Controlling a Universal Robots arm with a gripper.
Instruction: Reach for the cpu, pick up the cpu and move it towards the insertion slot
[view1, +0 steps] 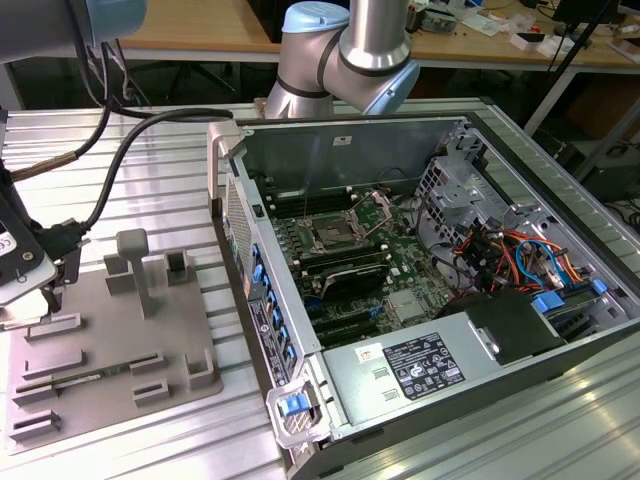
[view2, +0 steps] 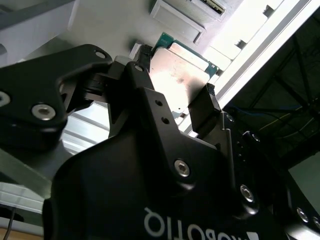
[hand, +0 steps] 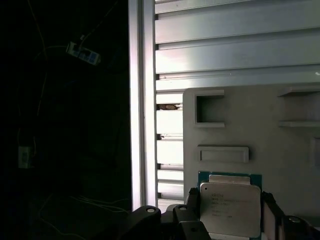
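Observation:
The cpu (hand: 230, 205), a thin square chip with a pale silvery top and a green rim, lies low over the grey plastic fixture (hand: 225, 130). My gripper (hand: 230, 212) has a black finger against each of two opposite edges of the cpu (view2: 180, 75) and is shut on it in both wrist views. In the exterior view my gripper (view1: 48, 292) is at the far left, down at the fixture (view1: 110, 340). The insertion slot (view1: 330, 237), a shiny-framed socket with a dark centre, sits on the green board inside the open computer case, well off to the exterior view's right.
The case's raised side wall (view1: 255, 290) stands between the fixture and the board. Upright grey posts (view1: 135, 265) rise from the fixture. A thick black cable (view1: 120, 160) hangs over the ribbed aluminium table (view1: 150, 440). The table's edge (hand: 135, 100) runs close beside the fixture.

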